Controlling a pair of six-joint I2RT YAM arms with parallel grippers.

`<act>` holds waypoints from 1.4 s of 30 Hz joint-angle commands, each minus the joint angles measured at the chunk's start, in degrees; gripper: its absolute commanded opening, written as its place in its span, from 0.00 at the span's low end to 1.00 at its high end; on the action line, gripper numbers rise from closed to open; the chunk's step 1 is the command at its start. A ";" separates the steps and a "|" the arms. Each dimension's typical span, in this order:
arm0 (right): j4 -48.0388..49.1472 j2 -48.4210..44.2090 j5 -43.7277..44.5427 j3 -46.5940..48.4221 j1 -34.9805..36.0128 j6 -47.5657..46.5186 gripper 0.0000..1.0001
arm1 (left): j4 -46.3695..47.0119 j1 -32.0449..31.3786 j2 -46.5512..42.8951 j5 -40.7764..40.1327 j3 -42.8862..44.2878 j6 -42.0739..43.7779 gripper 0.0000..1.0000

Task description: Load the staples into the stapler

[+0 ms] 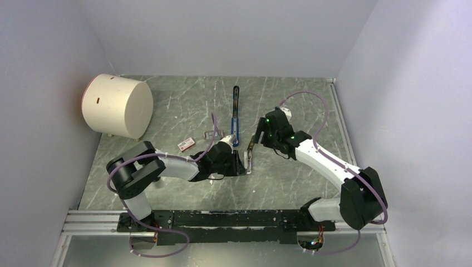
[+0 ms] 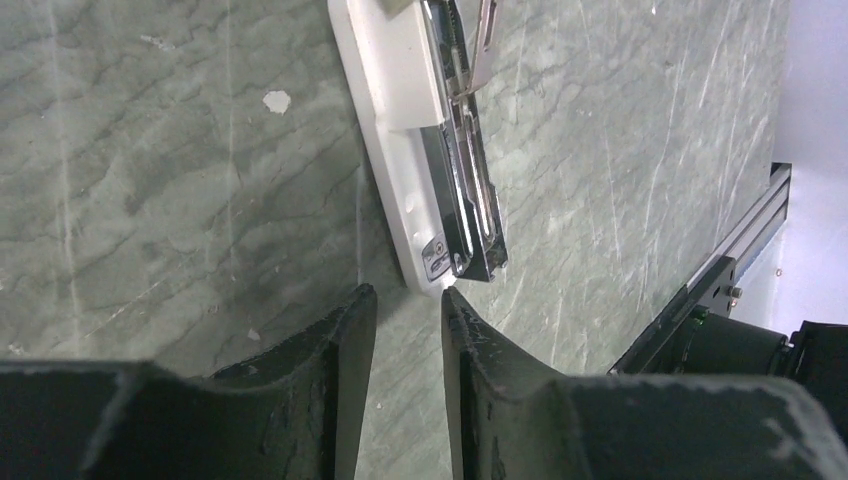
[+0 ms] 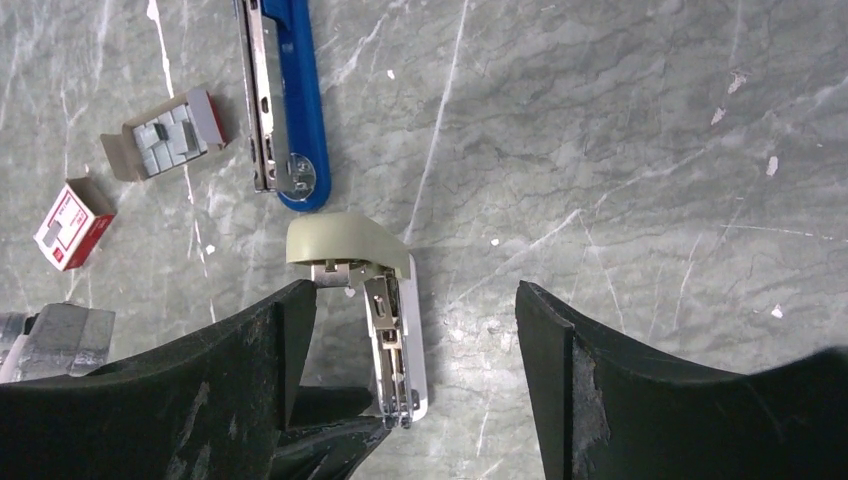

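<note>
The blue stapler point(image 1: 236, 114) lies opened out flat at the middle back of the table; in the right wrist view its blue half point(image 3: 303, 100) and metal magazine point(image 3: 262, 100) lie side by side. A pale off-white stapler point(image 1: 248, 158) lies nearer, its cap point(image 3: 345, 240) raised off the metal magazine point(image 2: 465, 170). An open tray of staples point(image 3: 165, 135) and a red and white box point(image 3: 72, 225) sit to the left. My left gripper point(image 2: 408, 300) is slightly open and empty, its tips at the pale stapler's near end. My right gripper point(image 3: 410, 300) is wide open above the pale stapler.
A big cream cylinder point(image 1: 117, 105) lies at the back left. The arms' black mounting rail point(image 1: 222, 219) runs along the near edge. Grey walls close the table on three sides.
</note>
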 commanded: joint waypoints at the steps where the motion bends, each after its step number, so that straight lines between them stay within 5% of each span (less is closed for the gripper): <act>1: -1.71 -1.31 -0.76 0.25 -0.16 -0.56 0.77 | -11.22 -0.37 -0.16 -2.48 -0.81 2.13 0.38; 23: -7.03 -1.70 0.85 0.23 5.69 -0.63 0.74 | -15.71 -0.40 -6.37 -11.79 -0.46 4.74 0.30; 31: -9.35 5.32 9.54 2.46 14.88 4.51 0.69 | -28.49 -0.43 -21.09 -26.47 1.08 6.28 0.44; 36: -10.84 10.45 12.27 5.10 16.92 7.00 0.50 | -35.94 -0.40 -31.99 -36.55 2.26 6.54 0.55; 42: -10.70 14.69 13.73 7.86 17.81 6.82 0.54 | -39.45 -0.32 -41.53 -42.91 2.40 7.16 0.62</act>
